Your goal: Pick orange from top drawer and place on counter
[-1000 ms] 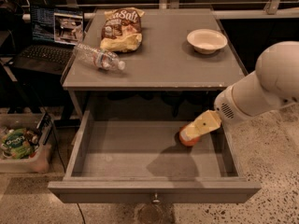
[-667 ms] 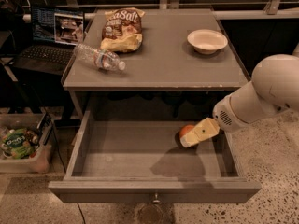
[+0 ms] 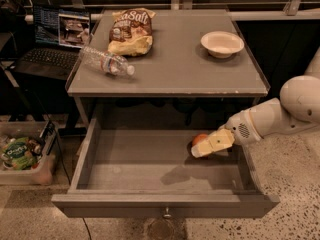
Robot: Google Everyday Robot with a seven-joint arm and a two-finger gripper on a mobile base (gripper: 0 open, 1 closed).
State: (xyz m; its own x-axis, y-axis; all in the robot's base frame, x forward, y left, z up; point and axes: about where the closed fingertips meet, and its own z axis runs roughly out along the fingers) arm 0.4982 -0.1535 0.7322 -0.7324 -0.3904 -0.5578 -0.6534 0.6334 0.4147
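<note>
The orange (image 3: 199,138) is at the right side of the open top drawer (image 3: 150,159), a wide grey drawer with a small metal knob (image 3: 165,213) on its front panel. My gripper (image 3: 209,145), cream-coloured at the end of the white arm (image 3: 280,115), reaches in from the right and is open at the orange on the drawer floor. Its shadow lies on the floor below and to the left. The grey counter (image 3: 175,69) is above the drawer.
On the counter are a white bowl (image 3: 222,43) at the back right, a chip bag (image 3: 131,30) at the back left and a plastic bottle (image 3: 106,62) lying on its side. A laptop (image 3: 56,39) and a bin (image 3: 22,156) with packets are to the left.
The gripper has moved down to the orange, and the arm has drawn back to the right and lower.
</note>
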